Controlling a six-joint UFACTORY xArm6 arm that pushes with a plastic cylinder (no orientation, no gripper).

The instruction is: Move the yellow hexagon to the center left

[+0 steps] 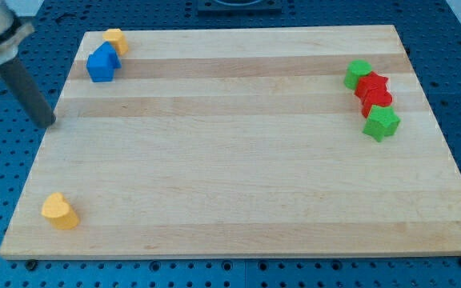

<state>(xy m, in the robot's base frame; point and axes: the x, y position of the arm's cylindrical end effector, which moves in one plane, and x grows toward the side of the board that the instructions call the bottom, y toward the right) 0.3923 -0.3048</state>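
One yellow hexagon (pixel 116 40) touching blue block (pixel 102 64), yellow heart (pixel 60 211) apart, my tip (pixel 49 124) between, empty.

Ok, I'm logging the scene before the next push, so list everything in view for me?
Board: one, pale wood, fills most of the view.
Yellow hexagon: one, top left corner, touching a blue block.
Blue blocks: two, top left, just below the hexagon.
Yellow heart: one, bottom left corner.
Green blocks: two, right edge, upper and lower.
Red blocks: two, right edge, between the greens.
My tip: one, dark rod, left edge, below the blue blocks, touching no block.
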